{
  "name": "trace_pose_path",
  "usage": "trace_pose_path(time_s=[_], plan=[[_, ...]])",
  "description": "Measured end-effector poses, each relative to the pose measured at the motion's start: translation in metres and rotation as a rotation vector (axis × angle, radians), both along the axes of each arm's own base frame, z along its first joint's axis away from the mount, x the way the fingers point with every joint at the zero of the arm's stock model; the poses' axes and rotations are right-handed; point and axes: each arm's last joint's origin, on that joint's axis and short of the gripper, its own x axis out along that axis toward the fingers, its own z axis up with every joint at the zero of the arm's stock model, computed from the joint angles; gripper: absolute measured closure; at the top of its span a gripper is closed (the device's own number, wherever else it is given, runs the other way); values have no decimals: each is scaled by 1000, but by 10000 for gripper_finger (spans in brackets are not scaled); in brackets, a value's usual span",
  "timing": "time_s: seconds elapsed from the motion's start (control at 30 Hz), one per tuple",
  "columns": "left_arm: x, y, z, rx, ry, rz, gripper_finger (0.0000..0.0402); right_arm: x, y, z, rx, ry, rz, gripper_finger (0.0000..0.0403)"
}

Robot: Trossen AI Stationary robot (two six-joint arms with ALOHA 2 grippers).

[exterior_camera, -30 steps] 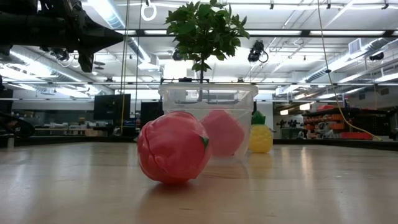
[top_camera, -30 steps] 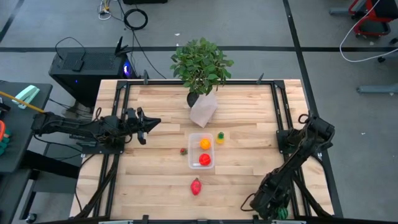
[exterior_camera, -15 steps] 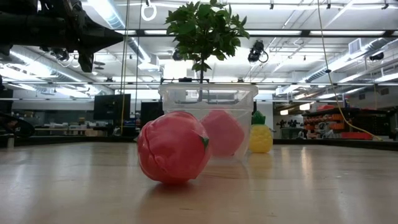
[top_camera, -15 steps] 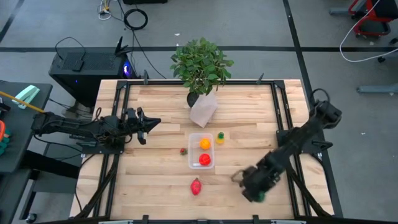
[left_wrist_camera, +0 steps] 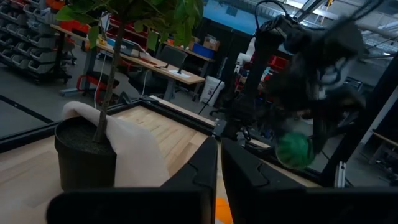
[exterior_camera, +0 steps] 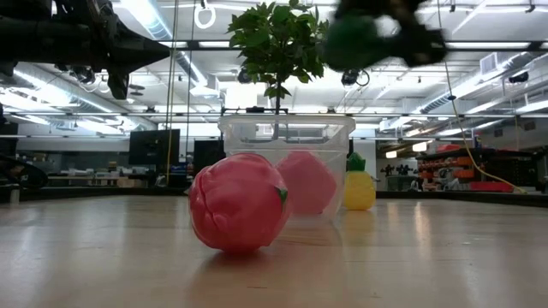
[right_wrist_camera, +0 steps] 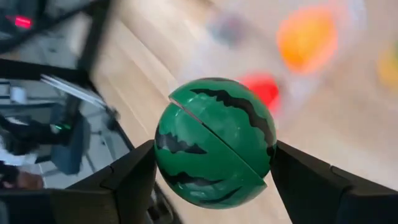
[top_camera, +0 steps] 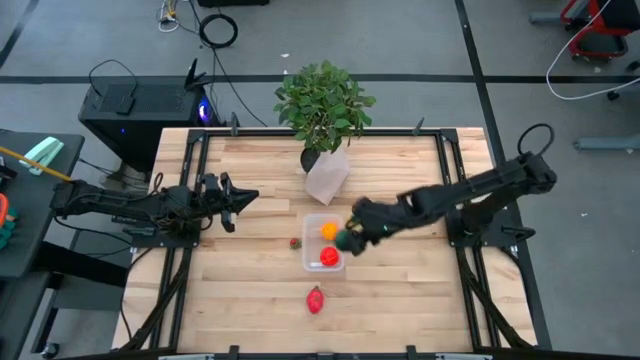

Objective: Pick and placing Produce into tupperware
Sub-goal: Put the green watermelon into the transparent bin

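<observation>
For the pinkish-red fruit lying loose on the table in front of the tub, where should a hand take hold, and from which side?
Probably from straight above, closing across the middle of the pinkish-red fruit. It lies alone on bare wood, apart from the tupperware, so nothing crowds a top-down approach. It is rounded, so grip its widest part.

Wooden bench (top_camera: 400, 300) with a black frame rail (top_camera: 440, 160) along its edges. Leafy green potted plant (top_camera: 322, 105) at the bench's far edge, its dark pot in a pale wrap (top_camera: 327, 178). Beyond the bench's far-left corner, a black computer case (top_camera: 140, 105)
</observation>
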Motion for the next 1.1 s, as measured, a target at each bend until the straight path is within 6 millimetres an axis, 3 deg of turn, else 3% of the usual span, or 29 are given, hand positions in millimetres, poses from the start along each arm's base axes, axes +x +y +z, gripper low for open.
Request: trace_pose_path(time_s=[0.23,0.43,0.67,1.1], plan=[[0,0,0,0,0,0,379,48,-23,20,-312,-131,190,110],[0,0,0,0,0,0,370,83,-14,1,-479,-45,398,110],[0,0,0,0,0,0,378,92,-3,-28,-557,119,533,110],[0,0,0,0,0,0,370,102,-5,-60,-585,223,551,110]])
